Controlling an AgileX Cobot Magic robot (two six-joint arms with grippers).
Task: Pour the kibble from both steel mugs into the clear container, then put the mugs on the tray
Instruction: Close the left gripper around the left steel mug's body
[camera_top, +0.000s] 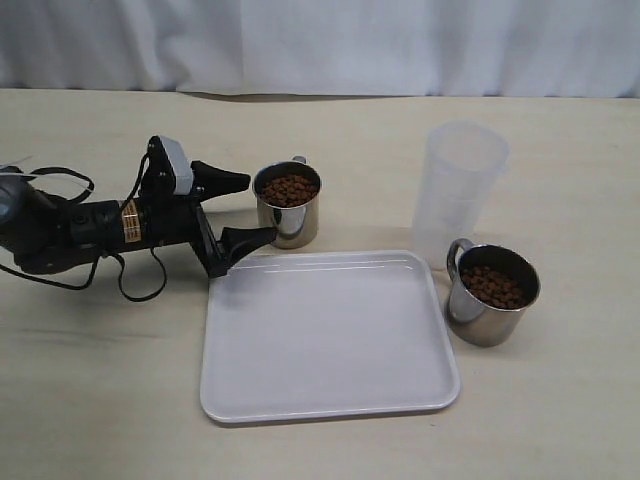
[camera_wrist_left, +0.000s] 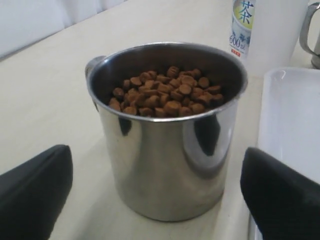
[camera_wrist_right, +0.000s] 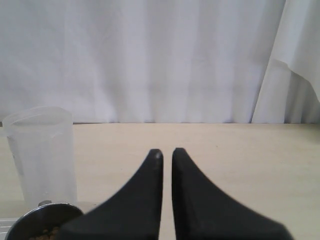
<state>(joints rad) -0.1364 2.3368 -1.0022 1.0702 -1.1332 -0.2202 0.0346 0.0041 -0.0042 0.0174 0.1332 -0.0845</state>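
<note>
Left gripper (camera_top: 252, 207) released, spread wide — mid-bench mug (camera_top: 290, 215) barely at its tips; push deeper, clamp square, lift level.

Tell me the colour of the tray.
The tray is plain white, with no pattern. It shows best in the exterior view.

1 steel mug (camera_top: 288, 205), kibble (camera_top: 289, 189) in it, stands on the worktop (camera_top: 100, 400) just ahead of the left jaws, in line with the gap between them. The tray (camera_top: 330, 400) lies beside 1 jaw, just before that mug. Well beyond the jaws stands the clear container (camera_top: 462, 190), with the 2nd steel mug (camera_top: 492, 293) just before it, beside the tray's far edge.
</note>
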